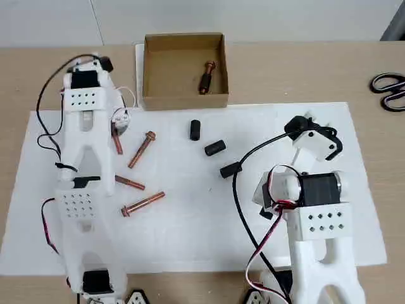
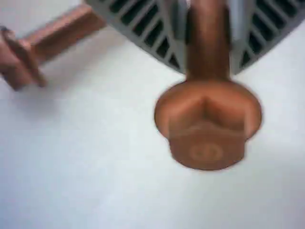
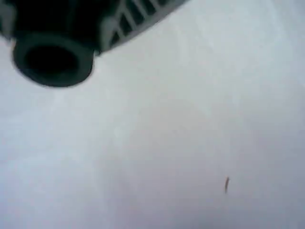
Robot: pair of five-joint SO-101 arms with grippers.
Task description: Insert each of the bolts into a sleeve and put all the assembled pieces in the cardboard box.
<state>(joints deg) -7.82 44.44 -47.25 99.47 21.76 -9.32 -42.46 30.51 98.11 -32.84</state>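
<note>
My left gripper (image 1: pixel 116 128) (image 2: pixel 207 43) is shut on the shank of a copper bolt (image 2: pixel 207 124) (image 1: pixel 117 140), head outward, just above the white sheet at the left. My right gripper (image 3: pixel 71 28) (image 1: pixel 264 197) is shut on a black sleeve (image 3: pixel 52 59), low over the sheet, with the sleeve's bore showing. The cardboard box (image 1: pixel 152 69) at the back holds one assembled piece (image 1: pixel 207 77). Three loose bolts (image 1: pixel 142 149) (image 1: pixel 130 183) (image 1: pixel 143 204) lie near the left arm; one bolt (image 2: pixel 47 38) shows in the left wrist view. Three loose sleeves (image 1: pixel 195 130) (image 1: pixel 215 148) (image 1: pixel 231 170) lie mid-sheet.
The white sheet (image 1: pixel 190 234) covers most of the wooden table. Scissors (image 1: pixel 389 90) lie at the far right edge. A black cable (image 1: pixel 243 209) from the right arm loops over the sheet beside the nearest loose sleeve.
</note>
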